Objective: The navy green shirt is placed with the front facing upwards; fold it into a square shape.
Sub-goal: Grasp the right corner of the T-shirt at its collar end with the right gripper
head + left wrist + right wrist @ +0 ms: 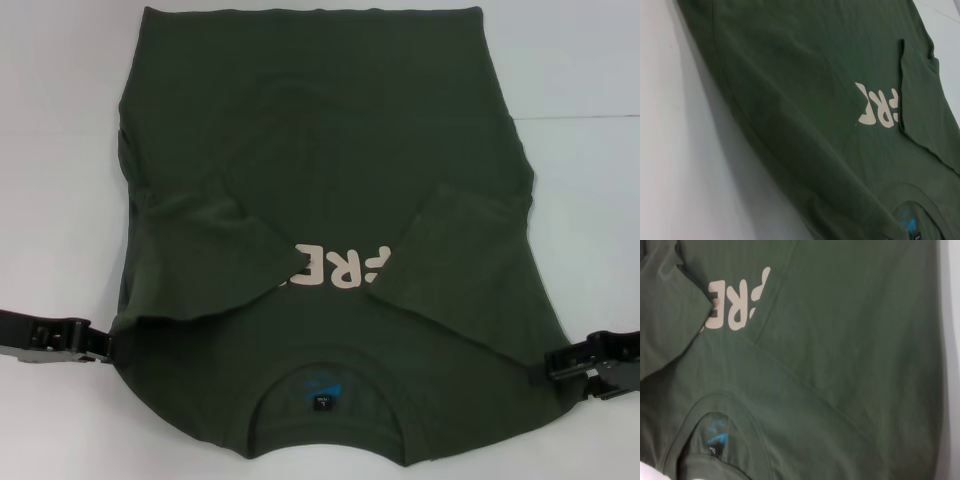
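Reaching in from my left, my left claw (100,345) sits at the edge of the navy green shirt (330,180), right at the shoulder side near the collar end; whether its fingers are parted or closed, and whether they have cloth between them, I cannot tell. The shirt lies spread on the white table (60,120), front up, with the ribbed collar (325,360) nearest me and the hem at the far side. Both short sleeves are folded inward over the chest: the left sleeve (215,255) covers the end of the cream lettering (335,268), and the right sleeve (450,250) covers its start, so only a few letters show between them. A small blue neck label (322,388) shows inside the collar. At the far right, my right claw (560,362) rests against the opposite shoulder edge, and there too I cannot tell how far it is open or whether it grips the fabric. My left wrist view adds the shirt's long side seam (755,130) lying against bare table (675,150), while my right wrist view shows the lettering (735,305) and collar (715,405) up close.
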`<state>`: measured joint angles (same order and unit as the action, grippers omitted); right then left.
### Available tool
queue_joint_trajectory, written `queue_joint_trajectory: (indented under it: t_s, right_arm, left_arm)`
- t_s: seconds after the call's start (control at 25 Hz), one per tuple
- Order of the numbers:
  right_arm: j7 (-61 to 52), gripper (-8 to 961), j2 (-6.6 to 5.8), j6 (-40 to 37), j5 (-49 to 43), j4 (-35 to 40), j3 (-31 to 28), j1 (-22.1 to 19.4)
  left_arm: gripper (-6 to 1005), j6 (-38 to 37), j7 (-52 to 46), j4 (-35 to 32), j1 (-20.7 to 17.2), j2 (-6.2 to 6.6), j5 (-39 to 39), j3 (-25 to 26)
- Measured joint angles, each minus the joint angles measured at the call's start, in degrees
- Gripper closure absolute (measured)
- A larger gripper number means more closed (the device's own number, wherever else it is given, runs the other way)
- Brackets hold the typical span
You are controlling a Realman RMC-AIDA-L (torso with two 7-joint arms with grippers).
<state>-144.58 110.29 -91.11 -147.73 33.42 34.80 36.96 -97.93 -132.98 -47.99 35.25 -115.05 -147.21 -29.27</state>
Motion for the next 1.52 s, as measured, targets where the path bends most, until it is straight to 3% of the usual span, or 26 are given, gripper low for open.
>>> queue_joint_trajectory:
  t_s: [0.24, 0.48, 0.88, 1.36, 1.52]
  right_arm:
    - [-0.30, 197, 0.00, 1.04, -0.04, 0.25, -0.06, -0.17]
    - [-0.33, 379, 0.02, 1.47, -0.27, 0.08, 0.50, -0.13]
    - [0.05, 863, 0.17, 1.81, -0.34, 0.06, 1.19, 0.11]
    - [8.55, 910, 0.14, -1.07, 3.37, 0.57, -1.65, -1.60]
    - [11.38, 911, -0.54, -3.76, 6.12, 0.72, -2.74, -3.00]
  left_arm:
    - [946, -0.03, 0.01, 0.00, 0.00, 0.00, 0.00, 0.10]
    - [946, -0.04, 0.01, 0.00, 0.00, 0.00, 0.00, 0.17]
    - [945, 0.04, 0.07, 0.12, 0.00, 0.00, 0.00, 0.30]
    - [945, -0.26, 0.43, 0.60, -0.44, 0.34, 0.69, 0.45]
    - [944, -0.92, 0.44, 0.62, -0.68, 0.45, 0.70, 0.45]
